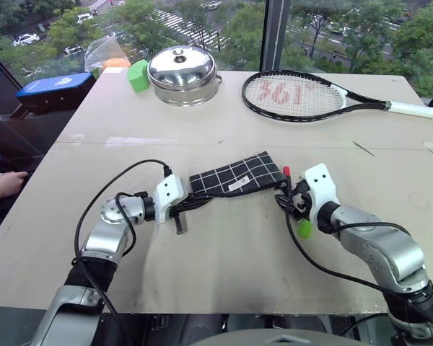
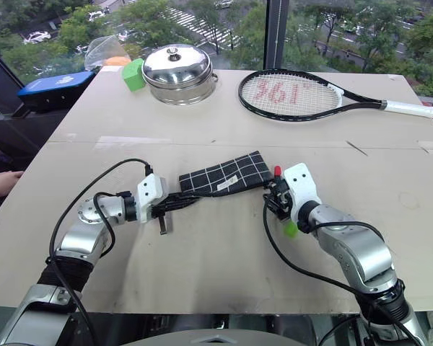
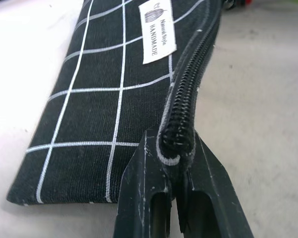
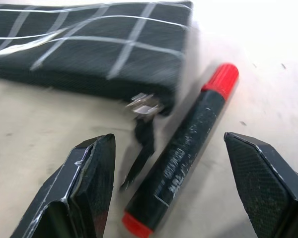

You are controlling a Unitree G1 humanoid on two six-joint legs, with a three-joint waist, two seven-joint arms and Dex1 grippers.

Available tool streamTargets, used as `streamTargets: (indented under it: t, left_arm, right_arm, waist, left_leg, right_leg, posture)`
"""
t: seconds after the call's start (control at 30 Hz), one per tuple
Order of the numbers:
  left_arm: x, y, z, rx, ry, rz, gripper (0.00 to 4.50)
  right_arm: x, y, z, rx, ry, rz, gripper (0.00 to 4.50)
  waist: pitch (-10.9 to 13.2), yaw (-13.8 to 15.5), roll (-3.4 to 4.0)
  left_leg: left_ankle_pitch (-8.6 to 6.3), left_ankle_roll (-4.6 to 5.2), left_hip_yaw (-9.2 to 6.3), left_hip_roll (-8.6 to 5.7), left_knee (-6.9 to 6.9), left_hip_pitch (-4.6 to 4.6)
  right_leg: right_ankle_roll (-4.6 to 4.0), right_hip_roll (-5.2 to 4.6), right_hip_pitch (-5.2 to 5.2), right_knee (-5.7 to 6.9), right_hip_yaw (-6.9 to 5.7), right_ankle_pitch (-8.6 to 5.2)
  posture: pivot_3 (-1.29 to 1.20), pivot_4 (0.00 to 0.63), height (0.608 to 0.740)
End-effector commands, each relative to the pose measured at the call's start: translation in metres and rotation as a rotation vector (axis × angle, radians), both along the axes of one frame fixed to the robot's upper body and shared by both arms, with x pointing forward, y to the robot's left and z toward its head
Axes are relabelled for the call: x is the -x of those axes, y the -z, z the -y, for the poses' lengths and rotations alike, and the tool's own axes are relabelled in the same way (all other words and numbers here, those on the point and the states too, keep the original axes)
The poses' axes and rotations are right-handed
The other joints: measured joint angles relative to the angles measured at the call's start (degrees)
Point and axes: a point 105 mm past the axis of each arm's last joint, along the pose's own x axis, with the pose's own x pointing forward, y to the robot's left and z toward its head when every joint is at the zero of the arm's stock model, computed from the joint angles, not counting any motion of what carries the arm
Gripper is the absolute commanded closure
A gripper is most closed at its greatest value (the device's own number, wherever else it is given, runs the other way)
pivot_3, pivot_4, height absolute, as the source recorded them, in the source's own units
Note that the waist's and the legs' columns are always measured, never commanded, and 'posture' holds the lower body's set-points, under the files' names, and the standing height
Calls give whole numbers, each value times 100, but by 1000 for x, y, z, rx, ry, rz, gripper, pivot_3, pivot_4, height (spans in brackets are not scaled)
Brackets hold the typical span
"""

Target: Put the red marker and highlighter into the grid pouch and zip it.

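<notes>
The grid pouch (image 1: 238, 175) lies flat at mid-table, black with white lines and a small white label (image 3: 157, 29). My left gripper (image 1: 184, 205) is shut on the zipper edge at the pouch's left end (image 3: 176, 134). My right gripper (image 4: 170, 143) stands open at the pouch's right end, its fingers on either side of the red marker (image 4: 184, 144), which lies on the table. The metal zipper pull (image 4: 144, 106) and its black cord sit just beside the marker. The lime-green highlighter (image 1: 304, 228) lies on the table under my right wrist, mostly hidden.
At the back of the table stand a steel lidded pot (image 1: 182, 74), a green block (image 1: 138, 75) and a tennis racket (image 1: 296, 95). A blue item (image 1: 55, 86) sits off the far-left corner. A person's hand (image 1: 3, 186) rests at the left edge.
</notes>
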Motion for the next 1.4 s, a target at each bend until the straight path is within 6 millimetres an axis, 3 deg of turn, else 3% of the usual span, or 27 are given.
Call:
streamTargets:
  t: [0.03,0.27,0.5,0.53,0.57,0.6,0.73,0.77,1.0,1.4]
  left_arm:
    - [1,-13,6,26,12,32,4500]
    - [3,-21,14,34,17,31,4500]
    - [6,-28,20,47,20,30,4500]
    - [7,-29,20,47,19,29,4500]
    - [7,-30,21,46,19,29,4500]
    - [7,-30,21,45,19,30,4500]
    - [8,-32,21,44,14,30,4500]
    - [8,-31,21,42,11,29,4500]
    - [7,-32,24,39,0,30,4500]
    - [2,-36,30,60,-29,28,4500]
  right_arm:
    - [-1,-18,-5,-17,-25,80,960]
    - [-5,-27,-11,-101,-21,73,960]
    - [-14,-23,-7,-147,24,32,960]
    - [-14,-23,-7,-151,27,32,1488]
    - [-15,-23,-7,-157,31,33,1725]
    - [-16,-24,-6,-161,32,32,2361]
    - [-15,-25,-6,-164,30,33,4194]
    - [-14,-26,-6,-159,26,34,4413]
    - [-3,-24,-5,-98,-25,10,4413]
    - [19,-22,-25,-143,-193,-107,4413]
  waist:
    - [0,1,0]
    - [1,2,0]
    - [1,3,1]
    - [2,3,2]
    - [2,-1,3]
    - [2,-2,3]
    - [3,-3,4]
    - [3,-2,3]
    - [4,-2,5]
    - [5,4,4]
  left_leg:
    - [0,0,0,0,0,0]
    - [0,0,0,0,0,0]
    - [0,-1,0,-1,0,-2]
    - [0,-1,0,-1,0,-2]
    - [0,-1,0,-1,0,-2]
    - [0,-1,0,-1,0,-2]
    - [0,-1,0,-1,-1,-1]
    - [0,-1,0,-1,-1,-2]
    - [0,-1,0,-1,-1,-1]
    - [0,-1,-2,-1,-2,-2]
  right_leg:
    - [0,0,0,0,0,0]
    - [0,0,0,-1,0,0]
    - [-1,0,0,-1,0,0]
    - [-2,0,0,-1,0,-1]
    - [-3,0,0,-1,1,-1]
    - [-2,0,0,-1,1,-1]
    - [-1,0,0,-1,1,0]
    - [-2,0,0,-1,1,-1]
    - [-4,0,0,-2,1,-2]
    - [-6,-1,-1,-4,1,-3]
  posture:
    - [0,150,740]
    - [0,150,740]
    - [0,150,740]
    - [0,150,740]
    - [0,150,740]
    - [0,150,740]
    - [0,150,740]
    - [0,150,740]
    - [0,150,740]
    - [0,150,740]
